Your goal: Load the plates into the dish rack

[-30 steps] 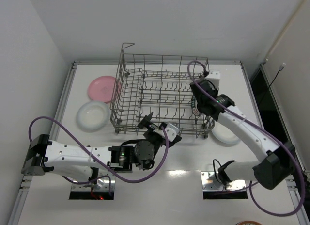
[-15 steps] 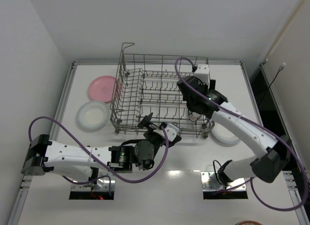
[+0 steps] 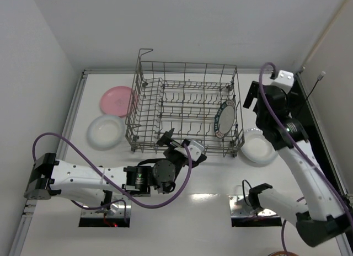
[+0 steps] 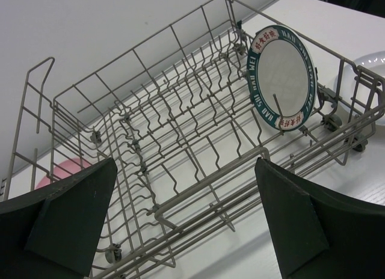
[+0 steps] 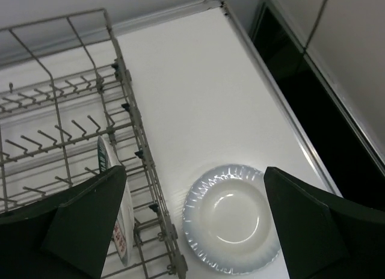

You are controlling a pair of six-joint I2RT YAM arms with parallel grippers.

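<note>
From the top camera, the dish rack stands in the middle of the table. 1 plate is already in it: the teal-rimmed plate stands upright at the right end. 3 plates are not yet loaded. The pink plate and the left white plate lie beside the left wall of the rack. The right white plate lies just outside its right corner. The right gripper is held high near this last plate. The left gripper is also high at the front wall of the rack.

In the left wrist camera, the left gripper has its jaws wide apart and holds nothing. It looks along the rack to the teal-rimmed plate, which leans on a tine.

In the right wrist camera, the right gripper is also spread wide and empty. The right white plate lies directly below it and the rack wall is at the left.

I judge that the step in hand is to pick up this white plate. The gripper should come down over the rim on the side away from the rack and take only the rim between the fingers. The plate is deep, so it may slip. It should be lifted above the wall, turned upright, and put in a free slot without touching the teal-rimmed plate.
</note>
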